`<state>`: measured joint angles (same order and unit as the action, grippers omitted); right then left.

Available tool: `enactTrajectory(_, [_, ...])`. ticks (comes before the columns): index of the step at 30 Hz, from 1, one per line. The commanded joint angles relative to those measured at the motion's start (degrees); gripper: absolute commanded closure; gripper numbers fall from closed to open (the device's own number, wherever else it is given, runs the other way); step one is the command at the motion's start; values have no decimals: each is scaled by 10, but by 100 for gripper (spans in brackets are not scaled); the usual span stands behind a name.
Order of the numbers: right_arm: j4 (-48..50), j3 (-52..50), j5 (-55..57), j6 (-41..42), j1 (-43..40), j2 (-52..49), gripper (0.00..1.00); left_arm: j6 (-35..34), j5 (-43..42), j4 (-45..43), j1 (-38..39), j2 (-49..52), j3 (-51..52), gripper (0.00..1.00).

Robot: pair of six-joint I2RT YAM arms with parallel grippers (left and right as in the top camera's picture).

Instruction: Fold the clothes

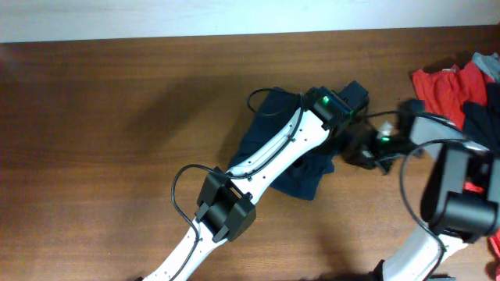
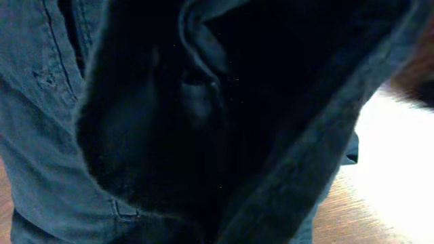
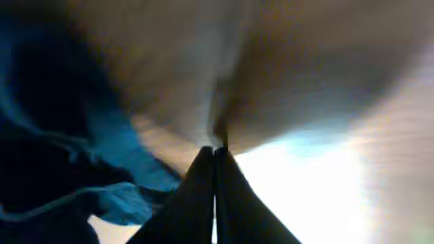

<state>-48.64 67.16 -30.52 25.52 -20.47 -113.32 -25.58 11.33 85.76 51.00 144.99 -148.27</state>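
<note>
On the right gripper (image 3: 215, 169): pressed together tip to tip, with nothing visible between, though too blurred to rule out a thin hem. Held low over bare wood just beside the dark blue garment (image 3: 54, 183), probably to nip or slide under its nearer edge. Seen from overhead, set at the side of the garment that faces the right edge of the table (image 1: 117, 117).

On the left gripper (image 1: 349, 100): cannot tell whether spread or pinching. No fingers to be seen in its own wrist view, only folds and a stitched seam filling the frame. Likely sunk into the cloth to gather or lift it, judging by how close the fabric lies to the lens.

As for the garment: partly folded over about mid-table, a little toward the right edge, partly hidden under the left arm. Not flat, a fold being made. Judged a folding step, past the spreading out. Needed next: the folded-over cloth laid down and let go.

Farther out, by the far right corner: red clothes pile (image 1: 441, 84), with something dark mixed in, apparently waiting its turn, apart from the blue garment.
</note>
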Motion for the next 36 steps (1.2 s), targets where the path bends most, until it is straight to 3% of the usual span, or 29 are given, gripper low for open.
enactTrajectory(1, [-11,-3,28,-11,-69,37,96,-7,-13,-8,2,0,-2,99])
enactTrajectory(3, [-17,-3,-1,-14,-96,50,96,-7,-26,-21,3,4,-2,87])
enactTrajectory(5, [-20,-3,-25,-21,-112,59,96,-7,-36,-35,3,12,-2,59])
enactTrajectory(7, [-22,-3,-36,-28,-119,64,96,-5,-41,-38,4,20,-2,38])
enactTrajectory(12, [-24,-3,-39,-42,-113,70,96,31,-45,-33,3,20,-12,29])
enactTrajectory(20, [28,-2,-131,-108,-95,126,95,34,19,108,-19,1,-204,23])
enactTrajectory(22, [35,-2,-145,-130,-84,156,95,70,31,110,-26,-11,-243,23])
enactTrajectory(26, [34,-1,-150,-167,-30,229,95,73,63,110,-69,-38,-273,24])
enactTrajectory(27, [33,-1,-149,-171,-12,242,95,73,60,110,-81,-39,-273,28])
enactTrajectory(31, [31,-1,-127,-172,77,268,91,82,-9,108,-145,-30,-258,42])
enactTrajectory(36, [32,-1,-30,-178,209,251,91,194,-188,90,-220,10,-221,59])
